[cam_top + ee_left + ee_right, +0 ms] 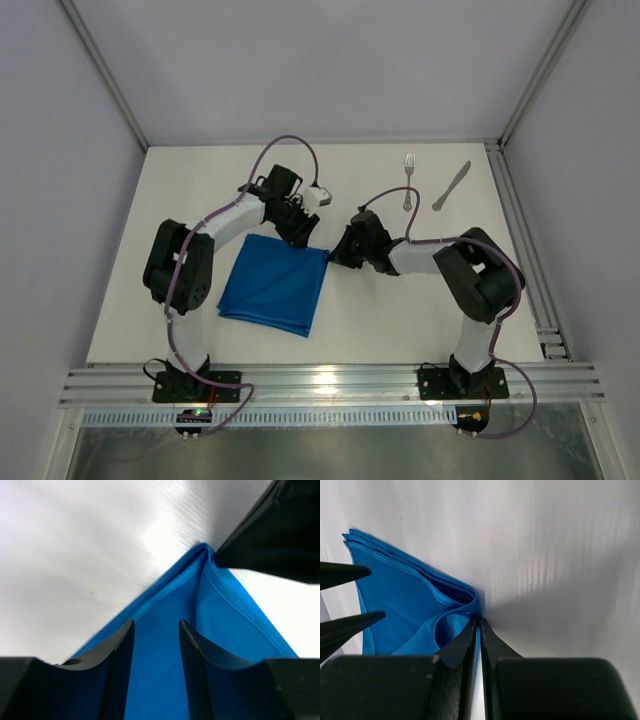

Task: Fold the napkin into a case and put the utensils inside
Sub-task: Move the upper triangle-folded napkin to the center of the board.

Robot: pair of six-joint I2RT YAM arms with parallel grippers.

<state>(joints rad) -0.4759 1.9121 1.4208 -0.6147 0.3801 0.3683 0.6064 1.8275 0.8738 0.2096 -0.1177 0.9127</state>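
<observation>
Soft, faintly shiny blue cloth makes the napkin (275, 285), matt black plastic the right hand (478, 625), bright metal the fork (409, 180) and knife (452, 186) beyond it, smooth white the table (400, 310)

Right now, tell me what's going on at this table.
Both arms are working on the blue napkin, which lies folded over into a rough square. The right tool is closed on the cloth at its far right corner. The left tool is open, its fingers apart just above the napkin's far edge. The fork and knife lie side by side at the far right of the table, clear of the napkin and not yet tucked in.
</observation>
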